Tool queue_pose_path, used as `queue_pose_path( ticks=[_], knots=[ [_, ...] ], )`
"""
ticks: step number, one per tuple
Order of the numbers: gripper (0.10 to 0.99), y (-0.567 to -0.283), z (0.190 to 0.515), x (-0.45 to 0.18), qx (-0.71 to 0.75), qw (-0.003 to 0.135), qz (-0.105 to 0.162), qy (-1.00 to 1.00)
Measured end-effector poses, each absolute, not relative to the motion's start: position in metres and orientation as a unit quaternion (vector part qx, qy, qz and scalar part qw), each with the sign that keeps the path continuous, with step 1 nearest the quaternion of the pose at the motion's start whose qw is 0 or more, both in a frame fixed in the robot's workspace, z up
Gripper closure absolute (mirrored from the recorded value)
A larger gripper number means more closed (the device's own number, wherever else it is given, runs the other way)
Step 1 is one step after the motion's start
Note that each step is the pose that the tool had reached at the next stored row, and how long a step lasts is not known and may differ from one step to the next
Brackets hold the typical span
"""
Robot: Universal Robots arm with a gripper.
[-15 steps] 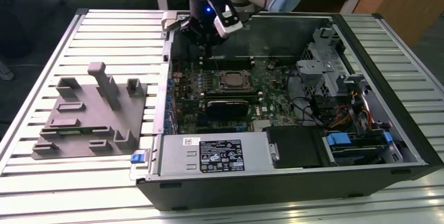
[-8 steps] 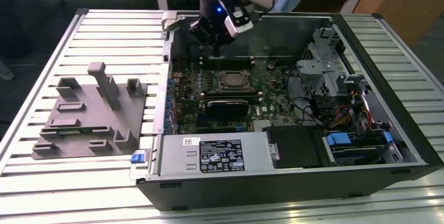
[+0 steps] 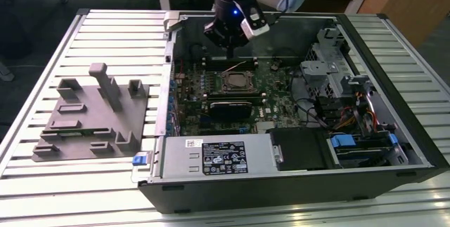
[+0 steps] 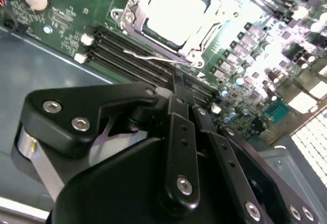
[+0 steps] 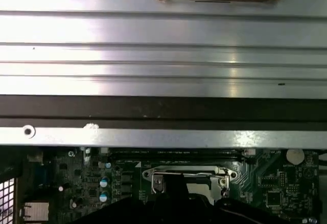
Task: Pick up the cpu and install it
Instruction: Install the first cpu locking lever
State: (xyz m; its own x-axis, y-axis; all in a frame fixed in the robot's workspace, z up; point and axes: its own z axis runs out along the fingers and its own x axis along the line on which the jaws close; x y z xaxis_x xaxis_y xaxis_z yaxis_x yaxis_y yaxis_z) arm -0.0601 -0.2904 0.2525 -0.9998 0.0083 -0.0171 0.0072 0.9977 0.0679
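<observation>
The cpu (image 4: 172,5) is a silvery-white square lying flat inside the metal frame of the motherboard socket (image 3: 235,82), in the middle of the open computer case. In the first wrist view the socket (image 5: 186,177) sits just past the dark gripper body. My gripper (image 3: 231,53) hangs above the board at the back of the case, a little behind the socket and apart from it. Its black fingers (image 4: 180,116) come together at the tip (image 4: 177,81), shut, with nothing seen between them. The socket's thin wire lever (image 4: 153,58) lies beside the frame.
The case (image 3: 295,185) lies open on a slatted metal table (image 3: 119,32). A grey plastic fixture (image 3: 88,116) stands at the exterior view's left. The power supply (image 3: 218,156) and drive cage (image 3: 330,69) crowd the board. Memory slots (image 4: 133,63) run between gripper and socket.
</observation>
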Motion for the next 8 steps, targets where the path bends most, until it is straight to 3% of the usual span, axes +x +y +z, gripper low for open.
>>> queue_pose_path(
  ticks=[4,8],
  knots=[
    [0.98,-0.2934,0.2505,-0.059,0.004,0.009,0.056,0.998],
    [0.98,-0.2935,0.2449,-0.0573,0.004,0.009,0.057,0.998]
  ],
)
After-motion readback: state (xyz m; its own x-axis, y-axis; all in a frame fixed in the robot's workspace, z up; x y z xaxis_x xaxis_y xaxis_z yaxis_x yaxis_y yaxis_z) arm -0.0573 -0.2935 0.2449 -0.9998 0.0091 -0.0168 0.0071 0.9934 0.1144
